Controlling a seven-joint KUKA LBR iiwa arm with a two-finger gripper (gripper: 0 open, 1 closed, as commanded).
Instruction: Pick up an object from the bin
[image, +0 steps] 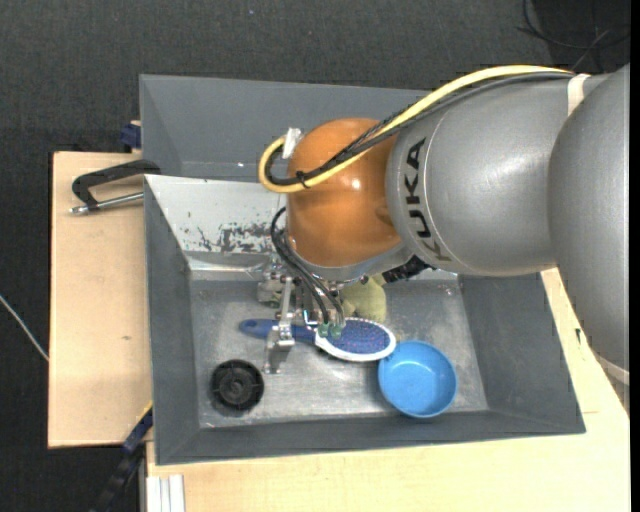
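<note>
Camera view: brush (362, 340) beneath end effector (286, 334)

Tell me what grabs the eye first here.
The big grey arm with its orange cover reaches in from the right, gripper low in the middle of the bin over a blue brush. A blue bowl sits lower right, a black disc lower left.

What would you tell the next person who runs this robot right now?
Gripper: low in the grey metal bin, right at the blue handle of the oval blue brush with a white rim. Whether it has a grip cannot be told.
Nearby: round blue plastic bowl beside the brush head, black round cap at the view's lower left, pale yellow lump behind.
Done: nothing lifted yet.
Left: grasp one thing, raise it out.
</note>
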